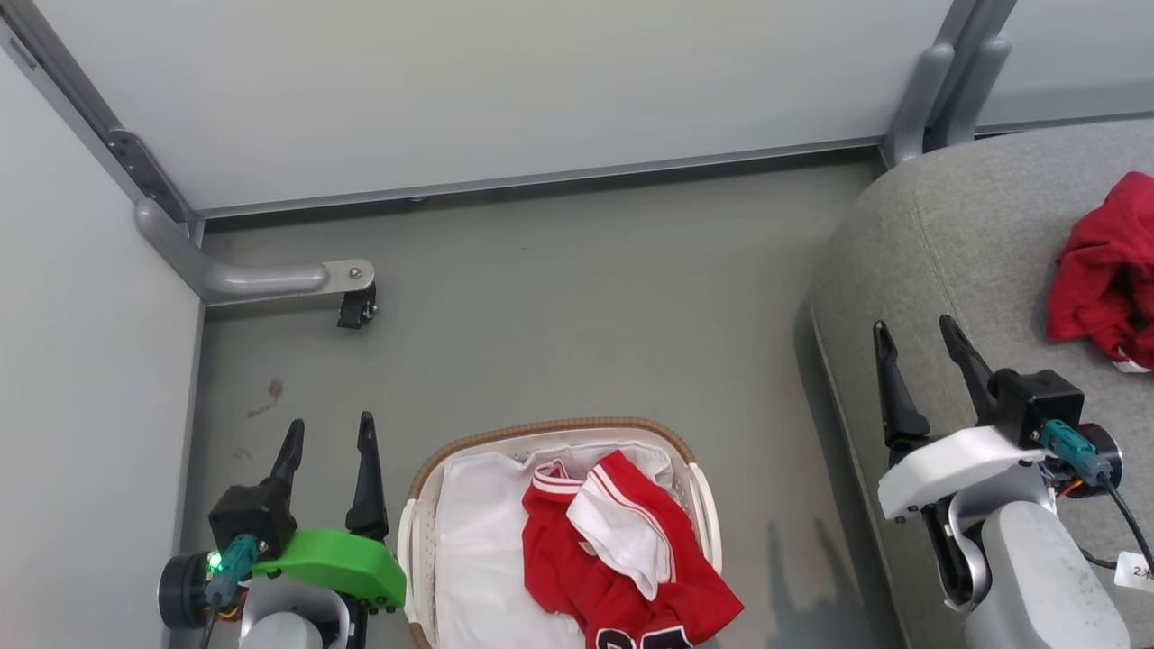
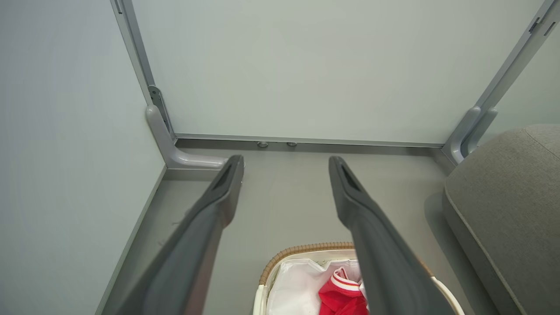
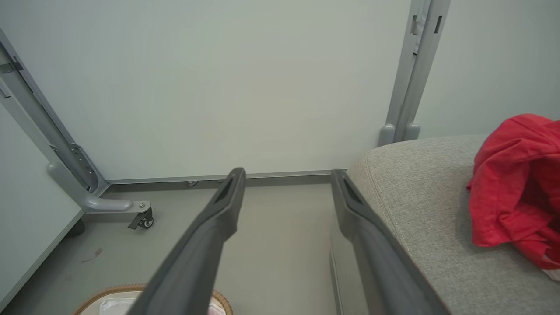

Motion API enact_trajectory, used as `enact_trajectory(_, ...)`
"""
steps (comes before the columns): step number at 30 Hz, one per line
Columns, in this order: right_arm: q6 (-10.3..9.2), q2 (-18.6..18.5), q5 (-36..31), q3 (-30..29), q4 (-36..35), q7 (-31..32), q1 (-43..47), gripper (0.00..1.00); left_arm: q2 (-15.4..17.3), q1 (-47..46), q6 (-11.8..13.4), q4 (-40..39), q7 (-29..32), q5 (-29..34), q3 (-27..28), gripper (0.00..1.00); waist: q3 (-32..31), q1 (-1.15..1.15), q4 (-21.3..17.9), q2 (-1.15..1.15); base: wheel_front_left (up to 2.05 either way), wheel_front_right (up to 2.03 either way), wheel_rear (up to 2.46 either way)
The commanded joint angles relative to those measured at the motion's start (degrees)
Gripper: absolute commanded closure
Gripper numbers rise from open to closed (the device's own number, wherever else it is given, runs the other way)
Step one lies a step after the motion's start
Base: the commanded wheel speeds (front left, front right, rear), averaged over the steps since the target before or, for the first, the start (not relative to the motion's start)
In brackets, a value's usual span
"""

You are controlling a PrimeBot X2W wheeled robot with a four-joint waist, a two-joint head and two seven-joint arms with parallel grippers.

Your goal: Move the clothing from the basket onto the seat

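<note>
Red clothing with white stripe trim and dark numerals lies in the cream basket on the floor, over a white liner. Another crumpled red garment rests on the grey seat at the right. My left gripper stands open just left of the basket, holding nothing. My right gripper stands open above the seat's left edge, empty. The left wrist view shows open fingers above the basket and clothing. In the right wrist view the red garment lies on the seat.
Pale partition walls enclose the grey floor at the back and left. A metal foot with a caster juts out at the back left, and a grey post base stands beside the seat.
</note>
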Motion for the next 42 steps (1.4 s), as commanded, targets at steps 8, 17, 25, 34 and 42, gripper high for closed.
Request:
enact_trajectory(8, -0.07, 0.5, -0.5, 0.4, 0.7, 0.0, 4.0, 0.0, 0.1, 4.3, 0.5, 0.4, 0.0, 0.1, 1.6, 0.0, -3.9, 0.0, 0.3, 0.0, 0.0, 0.0, 0.0)
enact_trajectory(17, -0.07, 0.7, -0.8, 0.8, 1.0, 0.0, 5.0, 0.0, 0.1, 6.3, 1.0, 0.6, 0.0, -0.5, 1.0, 0.0, -4.7, 0.0, 0.0, 0.0, 0.0, 0.0, 0.0)
enact_trajectory(25, -0.06, 0.8, -1.2, 1.2, -0.5, 0.0, 2.4, 0.0, 0.1, 3.2, -0.2, 1.5, 0.0, -1.4, -1.2, 0.0, -0.7, 0.0, -0.8, 0.0, 0.0, 0.0, 0.0)
enact_trajectory(34, -0.07, 0.8, -1.3, 2.9, -3.8, 0.0, -4.4, 0.0, 0.1, -5.3, -2.0, 5.3, 0.0, -5.6, -5.5, 0.0, 10.2, 0.0, -4.1, 0.0, 0.0, 0.0, 0.0)
enact_trajectory(42, -0.06, 0.9, -1.0, 6.1, -7.8, 0.0, -11.3, 0.0, 0.2, -14.7, -2.8, 12.6, 0.0, -7.6, -10.2, 0.0, 19.6, 0.0, -8.4, 0.0, 0.0, 0.0, 0.0)
